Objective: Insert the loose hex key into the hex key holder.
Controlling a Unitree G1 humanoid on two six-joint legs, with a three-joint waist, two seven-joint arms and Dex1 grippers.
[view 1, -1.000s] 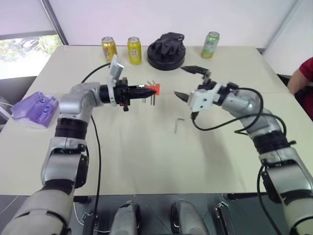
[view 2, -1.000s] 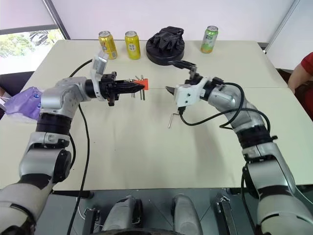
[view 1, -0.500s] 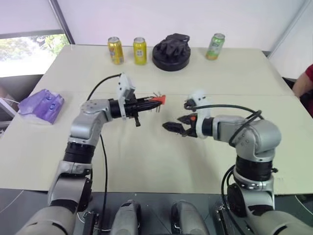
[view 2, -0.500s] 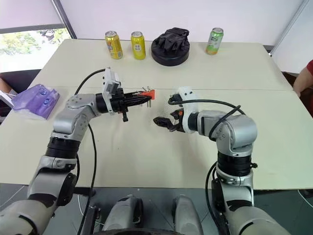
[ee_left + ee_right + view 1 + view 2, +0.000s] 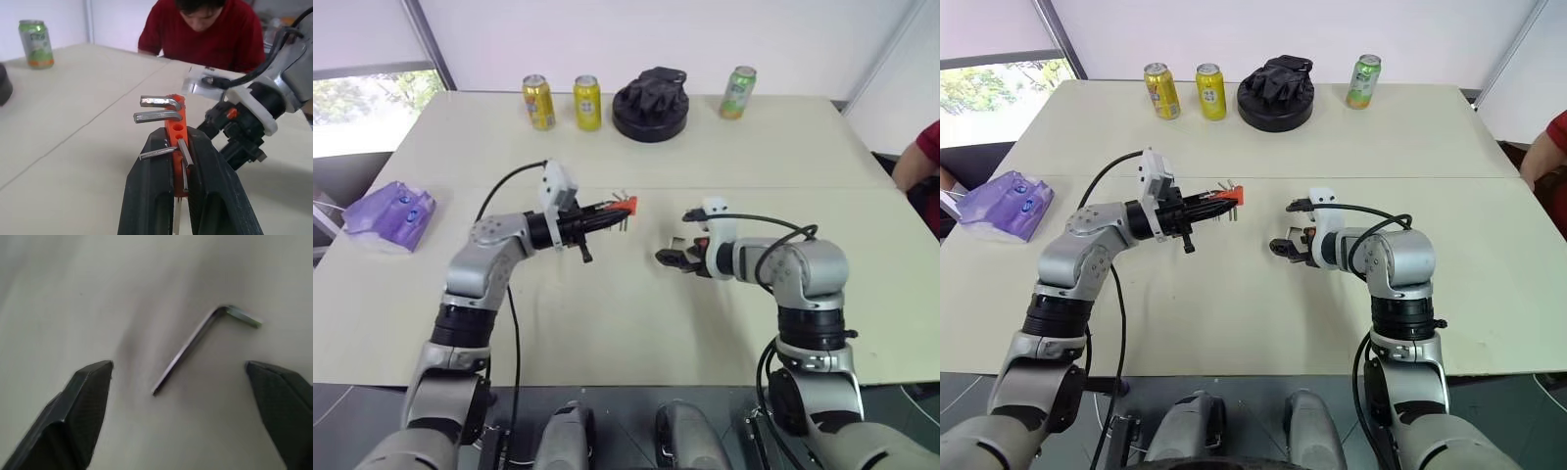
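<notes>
Beige table [image 5: 607, 323], thin silver L-shaped loose hex key [image 5: 203, 342] between spread right hand [image 5: 186, 411] fingers, seemingly untouched.

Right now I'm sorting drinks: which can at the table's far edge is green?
The green can, standing alone right of the black round object; the two yellow cans stand left of it.

The hex key holder [image 5: 176, 128] is bright orange-red, with shiny silver keys sticking out. The loose hex key [image 5: 195, 340] is silver-grey. The table [image 5: 607, 323] is pale cream. At the far side stand two yellow cans [image 5: 562, 102] on the left and a green can [image 5: 737, 92] on the right, with a black round thing [image 5: 651, 102] between them. A see-through purple thing [image 5: 389, 215] lies far left. The person's shirt [image 5: 205, 36] is red.
</notes>
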